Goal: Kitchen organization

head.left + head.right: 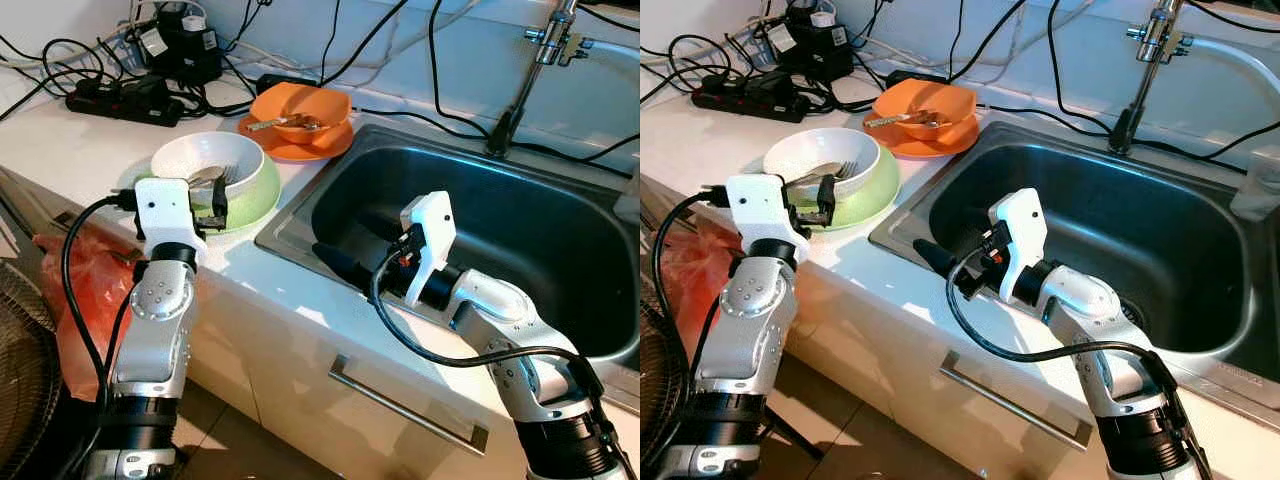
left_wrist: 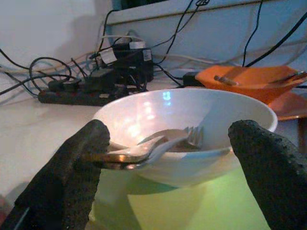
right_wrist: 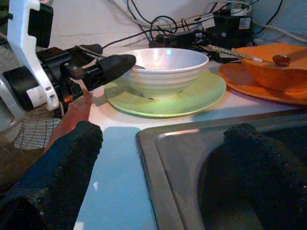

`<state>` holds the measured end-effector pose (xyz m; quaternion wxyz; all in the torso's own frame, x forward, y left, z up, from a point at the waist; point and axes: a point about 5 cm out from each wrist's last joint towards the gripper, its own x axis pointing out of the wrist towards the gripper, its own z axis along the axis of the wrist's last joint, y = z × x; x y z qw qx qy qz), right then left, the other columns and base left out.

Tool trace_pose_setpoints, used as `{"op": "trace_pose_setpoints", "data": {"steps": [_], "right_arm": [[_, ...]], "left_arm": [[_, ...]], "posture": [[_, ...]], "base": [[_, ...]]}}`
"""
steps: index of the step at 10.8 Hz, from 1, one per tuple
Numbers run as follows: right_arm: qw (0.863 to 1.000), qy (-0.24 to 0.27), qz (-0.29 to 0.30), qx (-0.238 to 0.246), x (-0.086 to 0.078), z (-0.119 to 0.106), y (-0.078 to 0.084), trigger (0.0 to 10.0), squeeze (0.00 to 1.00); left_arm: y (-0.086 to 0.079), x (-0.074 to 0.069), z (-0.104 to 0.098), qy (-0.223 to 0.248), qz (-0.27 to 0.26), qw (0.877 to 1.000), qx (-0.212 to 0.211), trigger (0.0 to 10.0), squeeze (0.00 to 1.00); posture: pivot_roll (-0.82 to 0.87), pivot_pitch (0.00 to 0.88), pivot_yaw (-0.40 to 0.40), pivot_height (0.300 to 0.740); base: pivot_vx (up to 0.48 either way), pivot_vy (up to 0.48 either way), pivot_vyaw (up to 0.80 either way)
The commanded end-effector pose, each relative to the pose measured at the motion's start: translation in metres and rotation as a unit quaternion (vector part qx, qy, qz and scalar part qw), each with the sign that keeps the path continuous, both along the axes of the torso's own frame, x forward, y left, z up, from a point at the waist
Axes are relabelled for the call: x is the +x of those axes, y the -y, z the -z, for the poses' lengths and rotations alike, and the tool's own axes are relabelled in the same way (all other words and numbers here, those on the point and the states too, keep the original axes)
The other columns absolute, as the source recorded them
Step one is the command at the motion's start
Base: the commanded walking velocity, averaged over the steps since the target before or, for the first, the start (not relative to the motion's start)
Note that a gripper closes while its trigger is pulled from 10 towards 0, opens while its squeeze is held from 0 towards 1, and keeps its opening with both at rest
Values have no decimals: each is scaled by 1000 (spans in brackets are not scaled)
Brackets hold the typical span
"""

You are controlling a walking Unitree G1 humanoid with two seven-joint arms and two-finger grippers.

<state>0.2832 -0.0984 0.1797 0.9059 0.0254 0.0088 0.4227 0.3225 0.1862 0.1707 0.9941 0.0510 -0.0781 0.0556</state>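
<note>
left gripper [image 2: 165,158] (wide open) around fork handle [image 2: 125,156] at white bowl [image 2: 201,112]

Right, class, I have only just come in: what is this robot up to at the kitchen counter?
The left gripper is open at the white bowl, which sits on a green plate and holds a fork. The right gripper is open at the sink edge. An orange bowl waits behind.

White bowl [image 3: 165,72] on green plate [image 3: 192,98]; sink rim [image 3: 158,158] near; cutlery perhaps inside.
</note>
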Motion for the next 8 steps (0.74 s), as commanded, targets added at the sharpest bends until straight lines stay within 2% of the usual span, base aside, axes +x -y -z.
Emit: {"op": "trace_pose_setpoints", "data": {"steps": [1,4,5,6,7,8], "right_arm": [[1000,4,3,-2,-2,-2,0,10000,1000],[1000,3,6,-4,-2,0,0,10000,1000],[1000,3,7,-4,-2,0,0,10000,1000],[1000,3,8,-3,-2,0,0,10000,1000],[1000,3,9,-3,-2,0,0,10000,1000],[1000,2,9,-3,-2,1,-1,10000,1000]], "left_arm": [[-3,5,-8,15,9,1000,-2,10000,0],[-8,7,-10,22,10,1000,4,10000,0],[-6,8,-11,27,20,999,2,8275,0],[-3,8,-14,35,32,999,3,5804,0],[0,9,-16,42,42,998,-4,0,0],[2,9,-17,46,49,998,-4,0,0]], "posture": [[17,0,2,740],[16,0,4,740],[16,0,4,740],[15,0,5,740],[15,0,5,740],[11,0,9,740]], "base": [[0,0,0],[0,0,0],[0,0,0],[0,0,0],[0,0,0],[0,0,0]]}}
